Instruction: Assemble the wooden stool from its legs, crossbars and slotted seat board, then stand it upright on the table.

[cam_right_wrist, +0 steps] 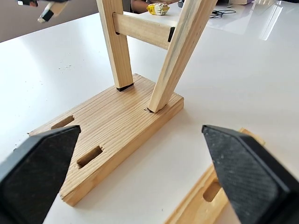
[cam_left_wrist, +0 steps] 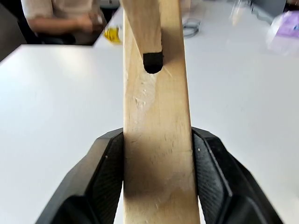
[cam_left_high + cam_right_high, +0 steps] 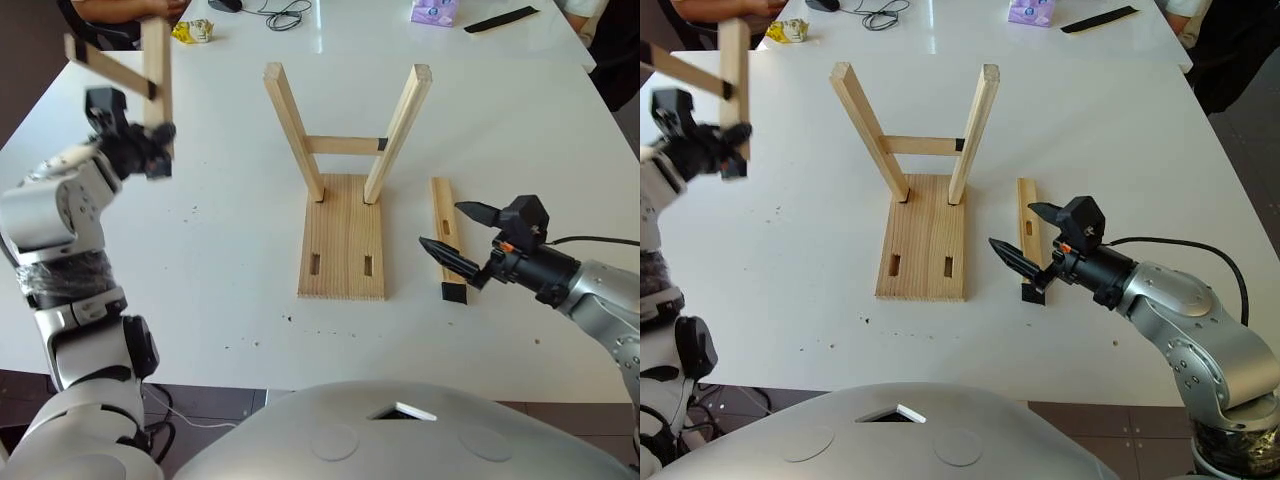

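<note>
The slotted seat board [image 3: 342, 238] lies flat mid-table with two legs [image 3: 293, 132] standing in its far slots, joined by a crossbar [image 3: 343, 145]; its two near slots [image 1: 88, 157] are bare. My left gripper [image 3: 150, 145] is raised at the left and shut on a leg [image 2: 156, 130] that carries a crossbar [image 3: 108, 68] sticking out to the left. A loose leg [image 3: 446, 235] lies flat to the right of the board. My right gripper [image 3: 458, 230] hovers open over that leg's near end.
At the table's far edge lie a yellow wrapper [image 3: 193, 31], cables [image 3: 285, 14], a purple pack [image 3: 434, 11] and a black strip [image 3: 500, 19]. A person's hand [image 2: 81, 22] rests at the far left corner.
</note>
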